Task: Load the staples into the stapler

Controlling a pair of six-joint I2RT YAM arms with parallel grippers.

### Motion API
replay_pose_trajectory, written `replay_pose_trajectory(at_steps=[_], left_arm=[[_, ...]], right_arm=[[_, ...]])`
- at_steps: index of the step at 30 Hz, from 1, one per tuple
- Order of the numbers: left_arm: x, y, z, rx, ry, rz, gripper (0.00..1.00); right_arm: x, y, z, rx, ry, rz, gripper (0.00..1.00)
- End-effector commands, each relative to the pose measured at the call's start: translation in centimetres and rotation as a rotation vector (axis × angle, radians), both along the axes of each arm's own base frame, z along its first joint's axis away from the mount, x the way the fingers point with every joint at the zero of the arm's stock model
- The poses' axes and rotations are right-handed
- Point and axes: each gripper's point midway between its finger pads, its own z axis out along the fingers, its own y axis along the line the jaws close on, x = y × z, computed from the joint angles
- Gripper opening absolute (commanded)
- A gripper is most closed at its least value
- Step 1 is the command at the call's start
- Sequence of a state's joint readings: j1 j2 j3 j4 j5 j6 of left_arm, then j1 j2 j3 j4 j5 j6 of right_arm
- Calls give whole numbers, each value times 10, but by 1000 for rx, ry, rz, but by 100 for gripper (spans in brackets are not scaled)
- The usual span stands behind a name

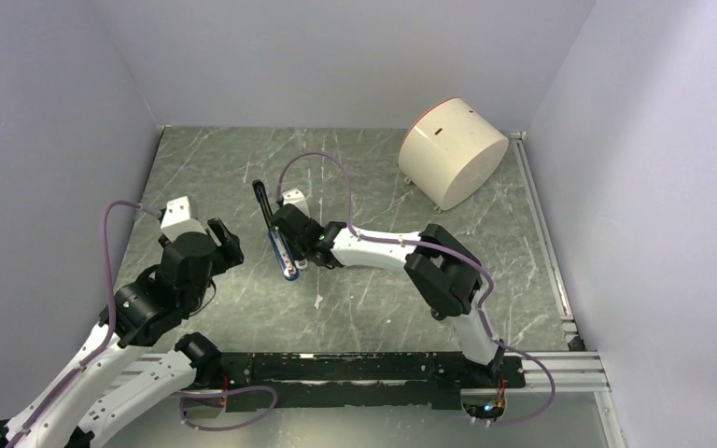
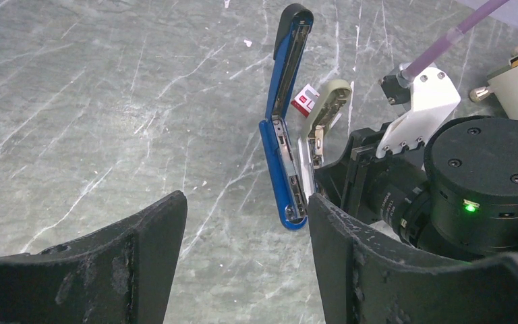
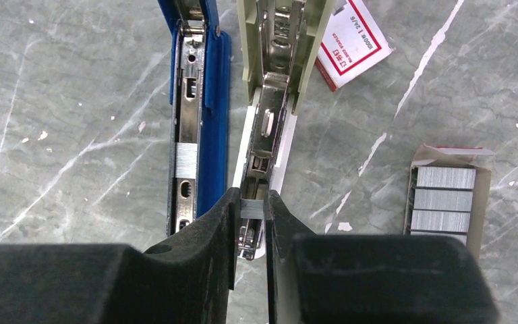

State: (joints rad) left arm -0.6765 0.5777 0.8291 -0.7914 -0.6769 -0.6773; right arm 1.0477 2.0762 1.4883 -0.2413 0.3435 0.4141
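The blue stapler lies opened flat, its silver channel facing up with a short grey strip of staples in it; its black arm stands raised. My right gripper is shut on a small grey block of staples, held over the metal channel of the beige-olive bar just right of the stapler. The open staples box with several grey blocks lies to the right, its red-and-white sleeve farther off. My left gripper hangs open and empty just left of the stapler.
A large cream cylinder lies on its side at the back right. White scraps dot the marble tabletop. Grey walls enclose the table on three sides, and a metal rail runs along the right edge.
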Motion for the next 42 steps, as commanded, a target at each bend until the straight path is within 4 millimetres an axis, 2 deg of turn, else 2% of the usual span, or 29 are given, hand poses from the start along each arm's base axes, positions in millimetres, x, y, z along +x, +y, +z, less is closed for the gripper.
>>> replay_pose_trajectory(at_steps=[1,11,21,42], left_arm=[[1,4,-2,11,1,19,71],[1,4,-3,13,2,20,71],[1,3,-3,14,5,18,71],[1,3,-3,15,5,17,71]], right_arm=[[3,10,24,64,-38,12,20],[5,7,16,37,-36,0,19],[6,4,18,25,-45,-10,19],[1,1,-2,-7,-9,1,19]])
